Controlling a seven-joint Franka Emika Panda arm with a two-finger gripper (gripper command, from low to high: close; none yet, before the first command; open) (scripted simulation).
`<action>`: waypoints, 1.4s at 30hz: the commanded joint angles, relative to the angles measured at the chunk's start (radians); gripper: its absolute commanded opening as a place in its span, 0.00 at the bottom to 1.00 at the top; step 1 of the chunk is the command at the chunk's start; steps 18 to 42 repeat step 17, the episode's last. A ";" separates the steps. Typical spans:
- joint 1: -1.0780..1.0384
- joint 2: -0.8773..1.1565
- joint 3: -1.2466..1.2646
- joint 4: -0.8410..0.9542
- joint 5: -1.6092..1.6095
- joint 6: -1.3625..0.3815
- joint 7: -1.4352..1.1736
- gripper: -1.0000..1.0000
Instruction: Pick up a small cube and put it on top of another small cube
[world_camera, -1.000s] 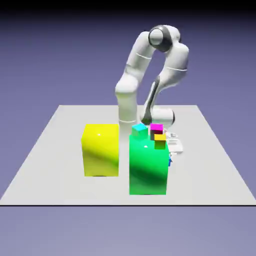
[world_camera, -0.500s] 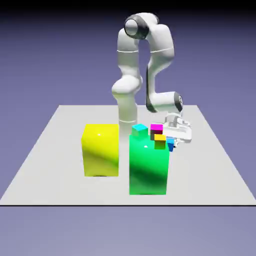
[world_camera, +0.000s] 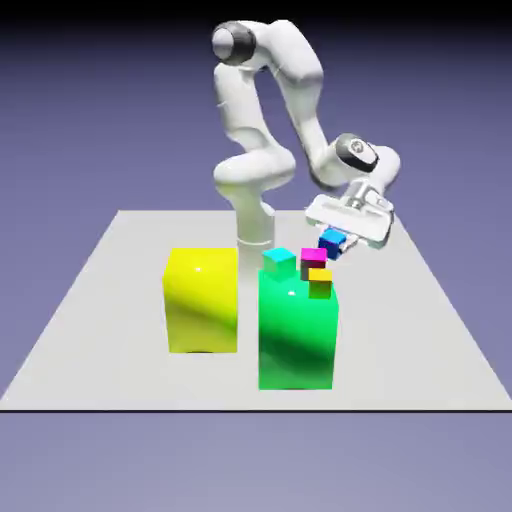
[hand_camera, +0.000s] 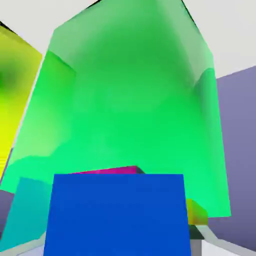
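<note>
Between fingertips (world_camera: 334, 243) closed on its sides, the small blue cube (world_camera: 332, 243) looks light, rigid, best gripped by opposite faces.

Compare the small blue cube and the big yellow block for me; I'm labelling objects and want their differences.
The small plain blue cube is far smaller than the big yellow block. The cube is held up in the gripper, tilted, while the block stands upright on the table. Both are plain, box-like solids.

The blue cube (world_camera: 332, 243) has risen clear of the green block (world_camera: 296, 335).
</note>
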 joint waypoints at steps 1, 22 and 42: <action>-0.032 -0.028 0.025 0.006 0.042 -0.002 -0.039 0.00; -0.347 -0.056 0.028 -0.048 -0.156 0.078 0.095 1.00; -0.347 -0.056 0.028 -0.048 -0.156 0.078 0.095 1.00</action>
